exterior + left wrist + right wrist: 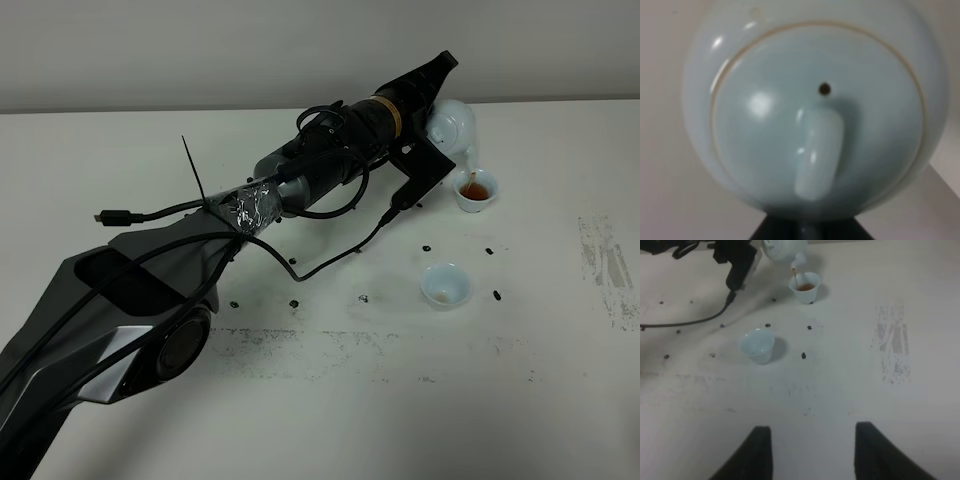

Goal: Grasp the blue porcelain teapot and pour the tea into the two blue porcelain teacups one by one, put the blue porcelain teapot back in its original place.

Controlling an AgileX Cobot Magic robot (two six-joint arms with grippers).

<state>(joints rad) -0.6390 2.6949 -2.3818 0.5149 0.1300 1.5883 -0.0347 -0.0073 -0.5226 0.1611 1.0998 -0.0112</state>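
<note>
Pale sky-blue glazed porcelain teapot [458, 124] hangs tilted over the white table [330, 420], pinched in the jaws of the left gripper [430, 135]. Its spout streams brown tea into the farther small pale-blue handleless cup [476, 190]. The nearer matching cup [445, 285] stands empty. The right gripper [812, 432] has its jaws spread.

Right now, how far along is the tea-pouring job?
Done: the teapot is picked up. In hand: the left gripper holds it tilted, pouring tea into the far teacup, which is partly filled. Left: the near teacup is empty, and after that the teapot must be set back down.
</note>
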